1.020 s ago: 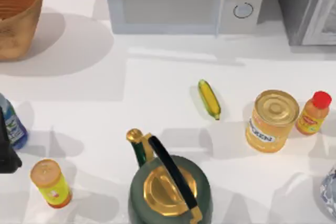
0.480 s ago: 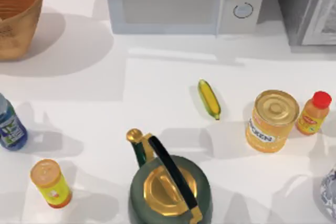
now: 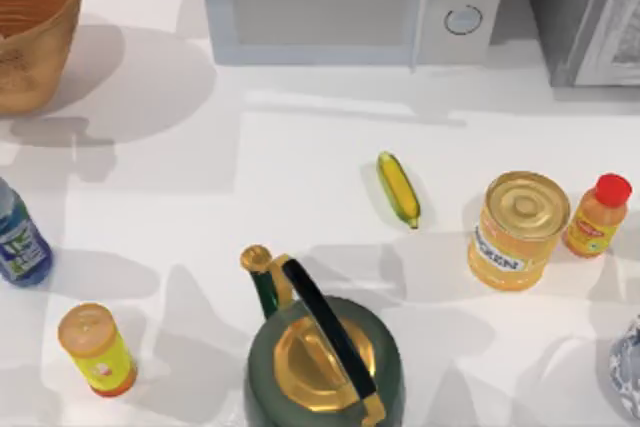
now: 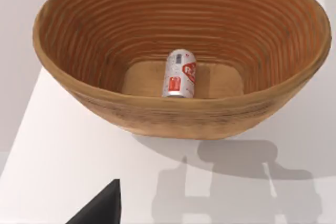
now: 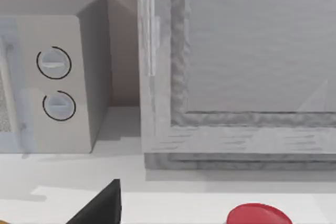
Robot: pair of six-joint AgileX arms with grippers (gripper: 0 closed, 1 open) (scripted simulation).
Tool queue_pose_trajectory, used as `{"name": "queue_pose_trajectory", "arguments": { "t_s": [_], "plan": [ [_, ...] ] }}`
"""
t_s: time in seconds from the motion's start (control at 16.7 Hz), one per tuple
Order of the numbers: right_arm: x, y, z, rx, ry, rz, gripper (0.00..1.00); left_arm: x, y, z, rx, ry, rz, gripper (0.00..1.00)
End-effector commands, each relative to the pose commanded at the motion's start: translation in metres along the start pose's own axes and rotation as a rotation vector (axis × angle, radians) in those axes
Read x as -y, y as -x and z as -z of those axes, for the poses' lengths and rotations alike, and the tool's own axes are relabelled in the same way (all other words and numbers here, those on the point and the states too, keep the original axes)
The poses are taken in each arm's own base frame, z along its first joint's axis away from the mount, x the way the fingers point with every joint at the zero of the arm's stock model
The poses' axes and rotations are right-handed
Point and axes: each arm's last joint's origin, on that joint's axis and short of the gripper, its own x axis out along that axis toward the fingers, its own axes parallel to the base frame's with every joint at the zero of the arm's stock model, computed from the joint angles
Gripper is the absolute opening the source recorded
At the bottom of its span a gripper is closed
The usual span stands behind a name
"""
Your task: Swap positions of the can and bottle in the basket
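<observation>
The basket (image 3: 28, 27) stands at the upper left of the top view, on the white table (image 3: 250, 207), cut by the frame's edge. In the left wrist view the can (image 4: 179, 74) lies on its side on the flat floor of the basket (image 4: 105, 51), close to the middle. The dark tip low in that view belongs to the left pincer (image 4: 102, 207); whether its fingers are apart or together cannot be told.

At the left edge of the top view, below the basket and well apart from it, the bottle (image 3: 17, 239) stands upright on the table. Near it, toward the lower left corner, is a yellow-green tube (image 3: 96, 349) with an orange lid. A dark green kettle (image 3: 322, 347) with a gold lid sits at the bottom centre, a banana above it, a microwave (image 3: 350, 2) at the top. To the right stand a big yellow can (image 3: 517, 230) and an orange bottle (image 3: 597, 214).

The right pincer (image 5: 102, 205) shows as a dark tip in the right wrist view; its state cannot be told either.
</observation>
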Motion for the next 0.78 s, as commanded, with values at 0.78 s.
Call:
{"name": "queue_pose_trajectory", "arguments": {
  "t_s": [0.78],
  "plan": [
    [0.0, 0.0, 0.0, 0.0, 0.0, 0.0, 1.0, -0.039, -0.265, -0.066, -0.588, -0.021, 0.117, 1.0]
  ]
}}
